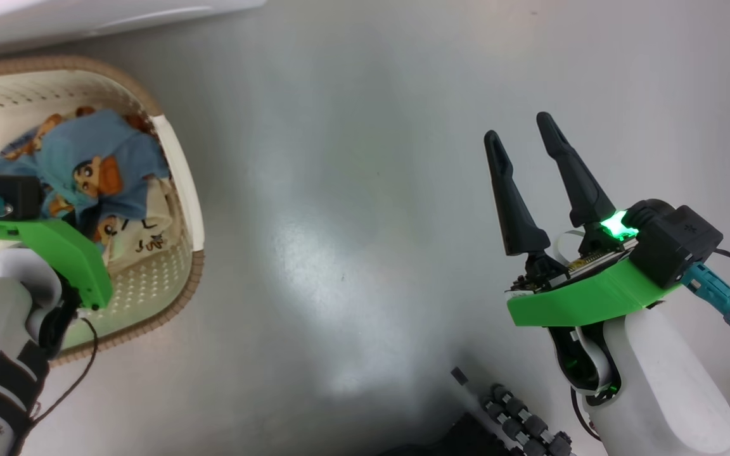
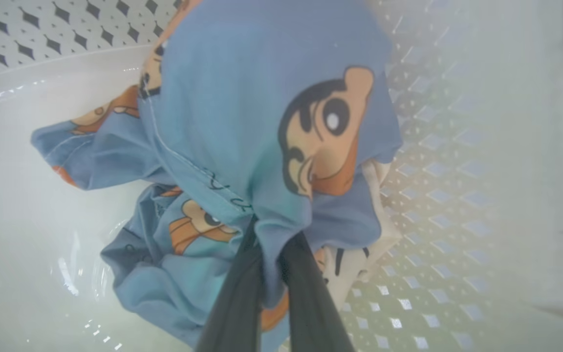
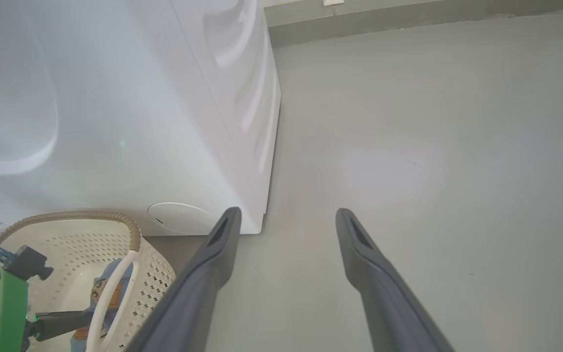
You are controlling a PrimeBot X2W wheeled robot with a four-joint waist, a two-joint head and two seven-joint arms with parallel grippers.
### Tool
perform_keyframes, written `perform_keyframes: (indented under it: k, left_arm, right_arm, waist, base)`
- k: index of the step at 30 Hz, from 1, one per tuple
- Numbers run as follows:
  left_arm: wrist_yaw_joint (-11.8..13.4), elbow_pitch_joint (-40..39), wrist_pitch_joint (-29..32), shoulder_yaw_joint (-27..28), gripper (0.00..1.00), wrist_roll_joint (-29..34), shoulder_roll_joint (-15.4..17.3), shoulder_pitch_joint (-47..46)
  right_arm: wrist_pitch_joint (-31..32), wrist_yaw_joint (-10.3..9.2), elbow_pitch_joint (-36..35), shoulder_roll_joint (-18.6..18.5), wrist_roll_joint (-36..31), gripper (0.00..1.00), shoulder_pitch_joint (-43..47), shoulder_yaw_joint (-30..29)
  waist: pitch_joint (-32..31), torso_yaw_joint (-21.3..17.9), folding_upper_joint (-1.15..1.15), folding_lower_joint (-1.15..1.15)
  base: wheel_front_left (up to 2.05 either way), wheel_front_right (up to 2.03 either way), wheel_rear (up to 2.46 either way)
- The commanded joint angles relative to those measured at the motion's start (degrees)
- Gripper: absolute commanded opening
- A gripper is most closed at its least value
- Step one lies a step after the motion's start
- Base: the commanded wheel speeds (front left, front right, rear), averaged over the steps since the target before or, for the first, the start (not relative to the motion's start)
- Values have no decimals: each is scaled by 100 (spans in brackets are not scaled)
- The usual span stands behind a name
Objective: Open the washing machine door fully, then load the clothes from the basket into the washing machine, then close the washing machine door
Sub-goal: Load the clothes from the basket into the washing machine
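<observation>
Inside the basket [image 1: 178, 164], the clothes [image 2: 242, 98], judged soft and light, were clamped at a gathered blue fold by the left pincer [image 2: 268, 235], a sound place to hold, while the right pincer [image 1: 517, 128] was held apart well outside it.

Soft printed cloth clothes [image 2: 242, 122], perforated plastic basket [image 1: 149, 288], glossy white washing machine [image 3: 140, 122], smooth matt floor [image 1: 371, 190]
</observation>
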Motion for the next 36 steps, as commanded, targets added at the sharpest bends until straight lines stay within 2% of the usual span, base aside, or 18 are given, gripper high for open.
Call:
perform_keyframes:
  k: [1,7,13,19,27,36]
  left_arm:
    - [3,-63,-90,77,0,-87,143,7]
    - [3,-52,-508,62,0,-439,34,170]
    - [3,-145,-908,74,0,-750,-75,537]
    - [3,-386,-1031,184,0,-793,-124,909]
    - [3,-940,-1035,1211,0,19,-228,1574]
    - [3,-1701,-1036,2658,0,1315,-474,2505]
  right_arm:
    - [-46,25,-107,-3,-34,100,218,66]
    - [-46,25,-66,-3,-69,100,173,9]
    - [-46,25,81,-3,-129,100,189,-74]
    - [-46,25,249,-3,-163,100,357,-163]
    - [-46,25,416,-74,-158,100,688,-305]
    - [-46,25,532,-249,-79,100,1123,-429]
  waist:
    - [-71,56,0,0]
    - [-441,177,0,0]
    - [-1072,357,0,0]
    - [-1765,606,0,0]
    - [-2560,887,0,0]
    - [-3297,1098,0,0]
  base:
    - [0,0,0]
    - [0,0,0]
    - [0,0,0]
    - [0,0,0]
    - [0,0,0]
    - [0,0,0]
